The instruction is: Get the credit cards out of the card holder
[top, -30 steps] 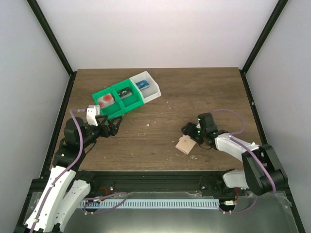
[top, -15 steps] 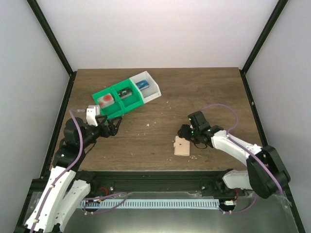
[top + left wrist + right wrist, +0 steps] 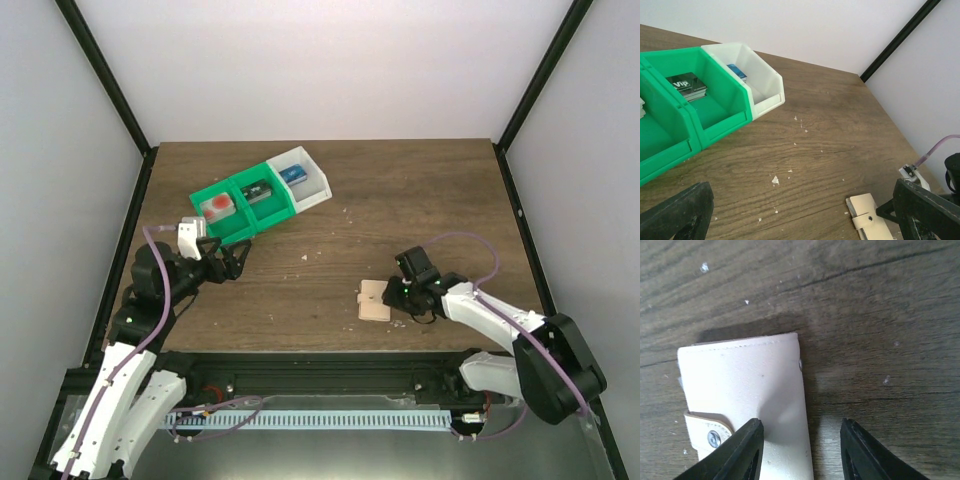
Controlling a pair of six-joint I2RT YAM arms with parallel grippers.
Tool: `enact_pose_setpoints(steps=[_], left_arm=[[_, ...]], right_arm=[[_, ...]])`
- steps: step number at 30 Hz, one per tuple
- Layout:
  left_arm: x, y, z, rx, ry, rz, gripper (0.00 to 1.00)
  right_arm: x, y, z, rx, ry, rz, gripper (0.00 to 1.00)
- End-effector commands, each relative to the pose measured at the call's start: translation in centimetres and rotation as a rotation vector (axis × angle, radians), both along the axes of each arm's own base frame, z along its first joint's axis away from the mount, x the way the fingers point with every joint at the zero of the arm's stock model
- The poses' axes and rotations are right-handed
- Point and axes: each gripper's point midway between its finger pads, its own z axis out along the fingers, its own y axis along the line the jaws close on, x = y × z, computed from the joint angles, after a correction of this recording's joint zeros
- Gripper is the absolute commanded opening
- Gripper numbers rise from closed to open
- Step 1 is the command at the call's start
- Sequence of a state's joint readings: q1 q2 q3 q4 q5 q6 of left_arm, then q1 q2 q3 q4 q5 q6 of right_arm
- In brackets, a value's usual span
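Note:
The card holder (image 3: 374,301) lies flat and closed on the table, pale cream with a snap tab (image 3: 710,432). It also shows in the left wrist view (image 3: 867,217). My right gripper (image 3: 399,296) is open, low over the holder's right side. In the right wrist view (image 3: 800,427) its left finger is over the holder (image 3: 740,385) and its right finger is over bare wood. A blue card (image 3: 292,174) lies in the white bin (image 3: 765,82); it also shows in the left wrist view (image 3: 737,72). My left gripper (image 3: 230,262) is open and empty, seen also in its wrist view (image 3: 800,220).
A green double bin (image 3: 262,212) joins the white bin (image 3: 318,183) at the back left. It holds a dark card stack (image 3: 686,86) and a red-orange item on white (image 3: 217,207). Small white crumbs dot the wood.
The holder has turned and slid a little left to lie flat. My right gripper has moved toward the near edge, to the holder's right side. The left arm has not moved.

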State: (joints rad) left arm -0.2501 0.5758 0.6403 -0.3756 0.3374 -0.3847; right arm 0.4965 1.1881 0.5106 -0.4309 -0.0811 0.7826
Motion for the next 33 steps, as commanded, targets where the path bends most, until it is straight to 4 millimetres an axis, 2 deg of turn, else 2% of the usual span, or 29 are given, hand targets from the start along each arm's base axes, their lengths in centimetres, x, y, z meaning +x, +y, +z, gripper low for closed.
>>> enact_pose_setpoints(steps=[1, 7, 11, 14, 17, 19, 20, 27, 33], left_arm=[[0.0, 0.0, 0.6, 0.004, -0.035, -0.007, 1.00], [0.0, 0.0, 0.5, 0.005, -0.032, -0.005, 1.00], [0.0, 0.0, 0.4, 0.004, -0.029, -0.005, 0.99], [0.1, 0.0, 0.2, 0.007, -0.018, -0.005, 0.97], [0.1, -0.6, 0.0, 0.000, 0.010, -0.038, 0.93], [0.1, -1.1, -0.4, -0.006, 0.049, -0.065, 0.89], [0.1, -1.4, -0.5, -0.010, 0.068, -0.079, 0.87], [-0.4, -3.9, -2.6, -0.141, 0.213, -0.187, 0.72], [-0.4, -4.2, -4.5, -0.192, 0.265, -0.178, 0.66]], right_arm=[[0.1, 0.5, -0.5, 0.037, 0.001, 0.018, 0.45], [-0.2, 1.6, -0.9, 0.103, -0.003, 0.060, 0.46], [-0.4, 2.6, -0.6, 0.173, -0.021, 0.084, 0.44], [-0.6, 2.9, -0.7, 0.199, -0.023, 0.092, 0.33], [-0.6, 3.5, -0.1, 0.238, -0.040, 0.106, 0.18], [-0.5, 4.0, 0.6, 0.270, -0.056, 0.119, 0.03], [-0.4, 4.3, 1.2, 0.290, -0.066, 0.126, 0.01], [-0.2, 6.9, 5.5, 0.444, -0.117, 0.158, 0.01], [-0.2, 9.5, 9.2, 0.545, -0.161, 0.181, 0.01]])
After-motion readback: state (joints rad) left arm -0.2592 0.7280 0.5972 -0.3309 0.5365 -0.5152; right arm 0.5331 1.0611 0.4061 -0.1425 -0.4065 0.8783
